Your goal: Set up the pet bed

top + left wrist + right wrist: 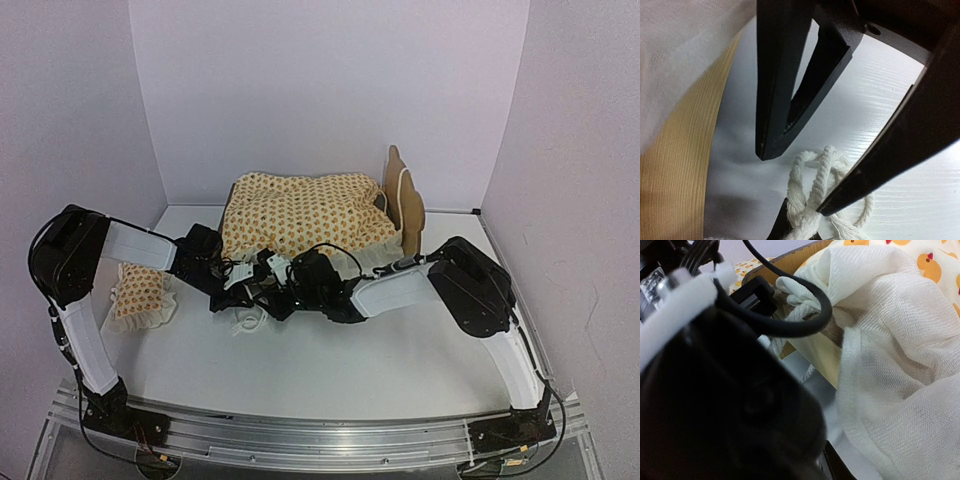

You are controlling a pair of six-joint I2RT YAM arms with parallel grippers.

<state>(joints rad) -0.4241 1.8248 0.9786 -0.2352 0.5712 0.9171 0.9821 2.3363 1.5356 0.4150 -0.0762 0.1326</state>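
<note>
The pet bed [300, 215] stands at the back centre: a light-wood frame [675, 165] with a rounded headboard [405, 200], under cream orange-print bedding whose ruffle [880, 390] hangs over the side. The matching pillow [140, 292] lies on the table to the left. Both grippers meet at the bed's front left corner. In the left wrist view my left gripper [799, 231] is shut on a white twisted rope [807, 170]. My right gripper [792, 181] stands open over the same rope, its fingertips on either side of the loop. The rope's knot [795, 300] shows by the frame's corner.
The left arm's dark body [715, 405] fills the left half of the right wrist view, and a black cable [790, 325] loops across it. More white rope [243, 322] lies on the table in front of the grippers. White walls enclose the table on three sides.
</note>
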